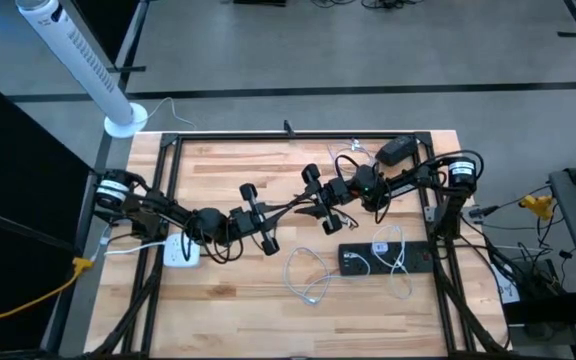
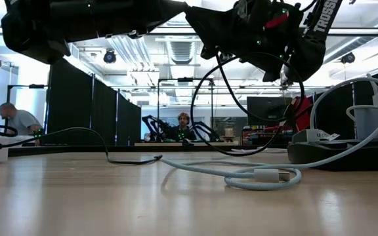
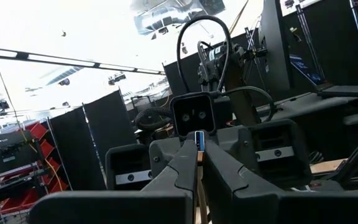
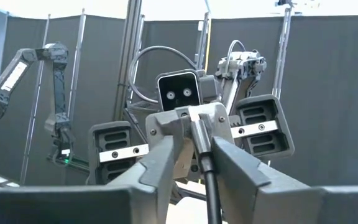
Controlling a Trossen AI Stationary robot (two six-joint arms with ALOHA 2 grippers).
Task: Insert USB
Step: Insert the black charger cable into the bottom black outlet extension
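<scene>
Left hand (image 3: 197, 154): fingers pressed together, clamped on the USB plug (image 3: 199, 140), whose blue-lined tip sticks out past the fingertips.
USB plug: held in the air above the surface (image 1: 228, 300), just behind the left end of the black power strip (image 1: 420, 258), aimed at the right hand facing it.
Right hand (image 4: 194, 140): fingers drawn in on either side of a dark cable (image 4: 207, 180) and closing on it. The cable runs back between the fingers toward the wrist.
Hands together: nose to nose in the high view, almost touching, behind the black power strip's left end and off the wood.
Left arm: stretched high over the surface from the edge well left of the black power strip.
Right arm: reaches in from the corner behind the black power strip's right end.
White cable (image 1: 308, 280): lying in loose loops on the wood just left of the black power strip. More white loops are draped over the strip itself.
White cable's plug (image 2: 268, 176): flat on the surface in the low view, beside the black power strip.
White outlet block (image 1: 178, 250): well to the left of the black power strip, under the left arm.
Black adapter (image 1: 398, 150): near the far edge, behind the black power strip.
Room: two people (image 2: 18, 119) sit far beyond the surface in the low view.
</scene>
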